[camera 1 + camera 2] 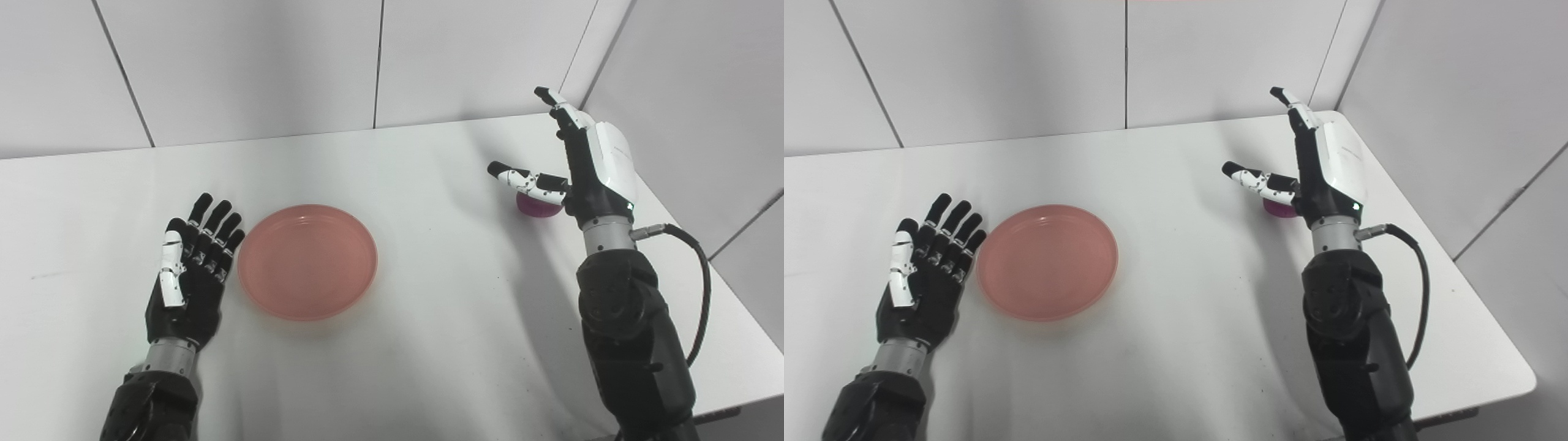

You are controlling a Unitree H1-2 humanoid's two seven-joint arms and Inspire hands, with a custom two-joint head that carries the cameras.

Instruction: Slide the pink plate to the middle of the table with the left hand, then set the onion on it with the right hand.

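Left hand [190, 269]: black, white thumb segments. Right hand [591, 165]: black, white back shell. Both: silver wrist collars, black forearms. Black cable [701, 275] at right wrist.

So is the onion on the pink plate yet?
No, the onion sits under the right hand, far from the empty pink plate.

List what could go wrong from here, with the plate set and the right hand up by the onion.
1. The onion sits near the table's right edge; a clumsy closing of the open right hand may knock it off.
2. The onion is largely hidden under the thumb, so the grasp may land off-centre and it may slip during the carry.
3. The left hand lies open right beside the pink plate; any twitch could shove it.
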